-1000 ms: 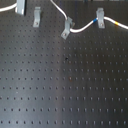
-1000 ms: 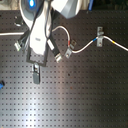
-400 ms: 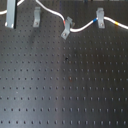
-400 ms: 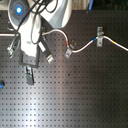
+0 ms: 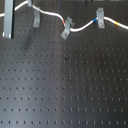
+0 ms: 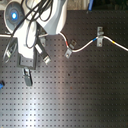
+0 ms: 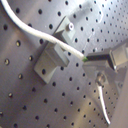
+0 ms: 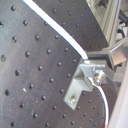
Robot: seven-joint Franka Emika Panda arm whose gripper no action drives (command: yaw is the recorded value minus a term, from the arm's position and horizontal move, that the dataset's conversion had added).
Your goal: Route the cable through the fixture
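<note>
The white cable runs along the far side of the black perforated board. It passes a metal fixture, a second fixture by its red band, and a third fixture. In the second exterior view the cable disappears behind the arm. My gripper hangs over the board at the second exterior view's left. In the first wrist view the cable crosses above a fixture and runs through the gripper's fingers and out the other side. The gripper looks shut on it.
The white arm body with its own black leads fills the second exterior view's upper left and hides part of the board. A grey part of the gripper stands at the first exterior view's left edge. A small blue object lies at the board's edge.
The arm has shifted toward the second exterior view's left and slightly lower, carrying a middle stretch of the cable. In the first exterior view the grey gripper part has come further into frame.
</note>
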